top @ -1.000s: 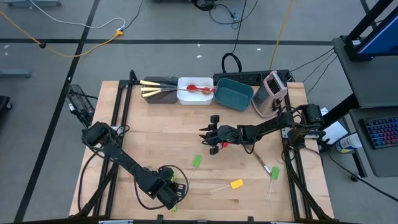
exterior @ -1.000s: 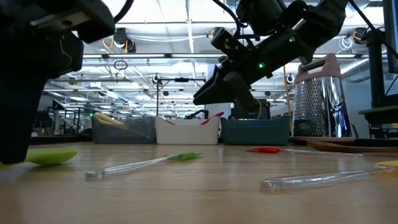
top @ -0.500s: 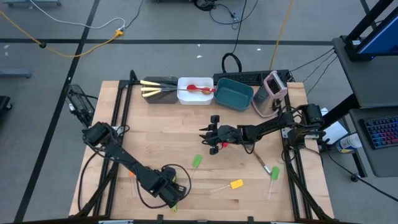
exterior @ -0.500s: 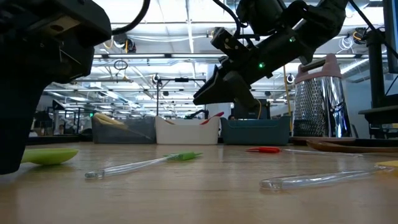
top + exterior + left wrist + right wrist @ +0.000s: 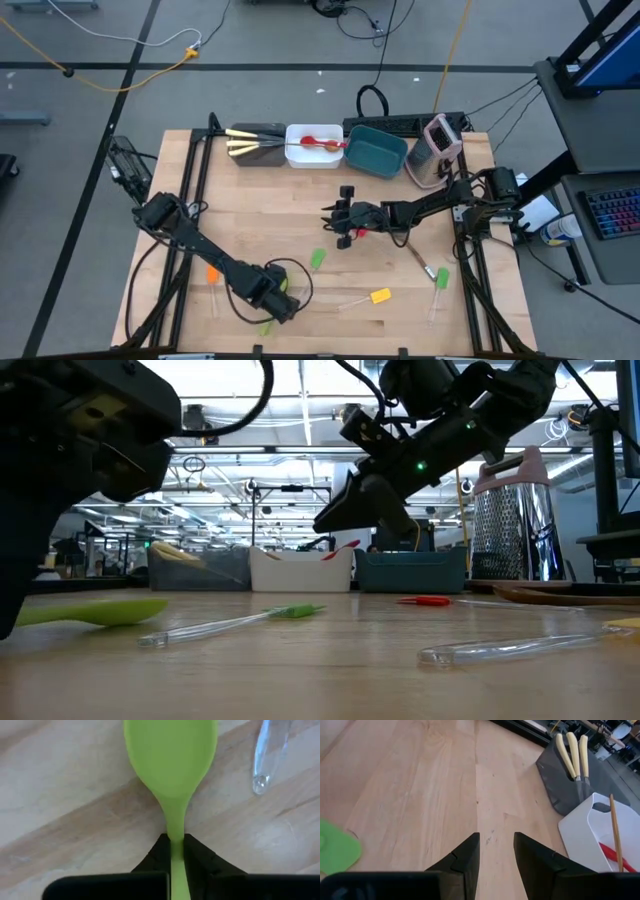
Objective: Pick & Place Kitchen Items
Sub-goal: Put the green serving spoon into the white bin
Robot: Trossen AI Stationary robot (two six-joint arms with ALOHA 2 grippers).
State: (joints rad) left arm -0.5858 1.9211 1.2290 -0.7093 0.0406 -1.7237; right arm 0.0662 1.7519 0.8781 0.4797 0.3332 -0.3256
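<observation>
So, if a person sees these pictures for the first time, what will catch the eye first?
Probably the left gripper at the table's front edge, shut on the thin handle of a bright green spoon lying on the wood. Next, the right gripper hovering open above the middle of the table. Then the row of tubs at the far edge, especially the white tub with a red spoon inside.
</observation>
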